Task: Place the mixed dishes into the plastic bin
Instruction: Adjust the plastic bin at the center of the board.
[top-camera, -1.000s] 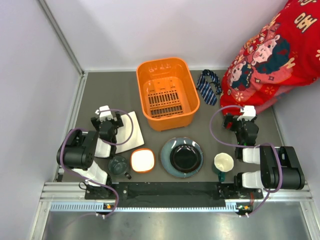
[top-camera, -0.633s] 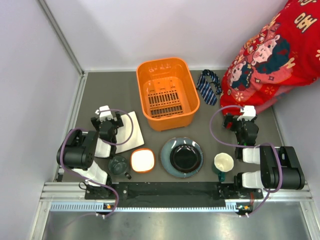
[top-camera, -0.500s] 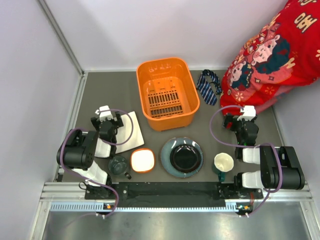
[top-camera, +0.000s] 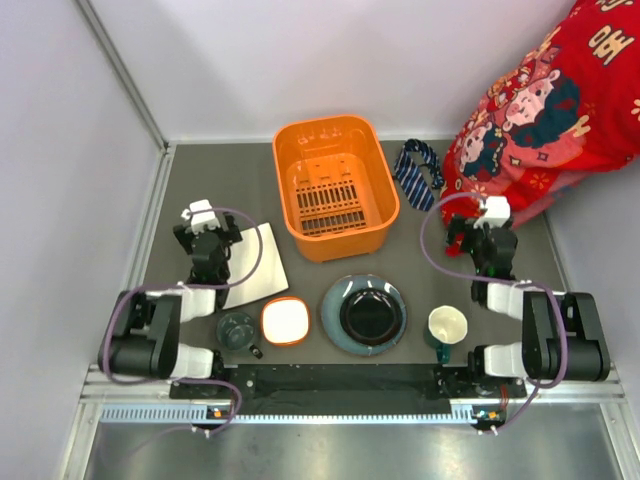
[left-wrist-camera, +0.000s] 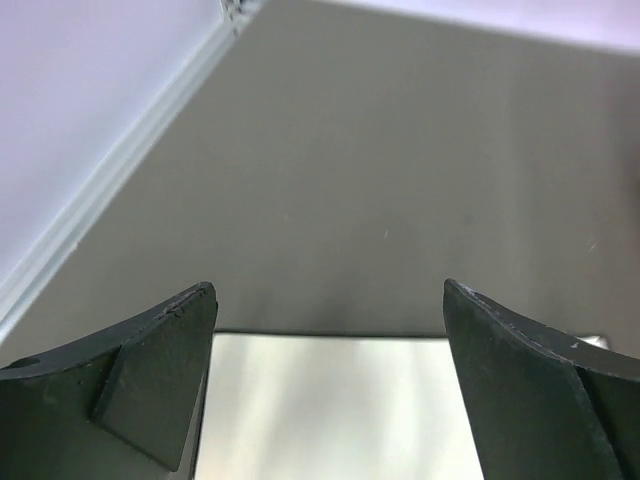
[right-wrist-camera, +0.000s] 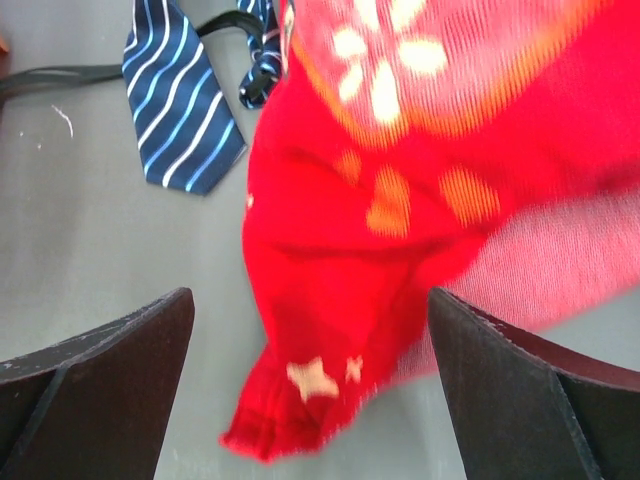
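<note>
Above the edge of the white square plate (top-camera: 265, 265), the left gripper (left-wrist-camera: 325, 310), jaws apart, should probably dip and pinch the rim squarely before lifting toward the plastic bin (top-camera: 362, 160).

Black arms (top-camera: 150, 335), pincers (left-wrist-camera: 325, 290) (right-wrist-camera: 310, 295); white cameras (top-camera: 201, 212); purple cables (top-camera: 422, 238)

Orange plastic bin (top-camera: 325, 200), rect. w/ rounded corners, slotted bottom, sits upright at upper centre of frame, nothing inside. White square plate (top-camera: 255, 265) lies flat at centre left, turned at an angle, left part hidden. Row along lower frame, left to right: small dark teal cup (top-camera: 236, 330), upright; orange bowl (top-camera: 285, 321), white inside, upright, just beside cup; large blue-grey plate (top-camera: 363, 314) w/ black centre, flat, directly below bin; cream mug (top-camera: 446, 325), upright, apart at lower right.
</note>
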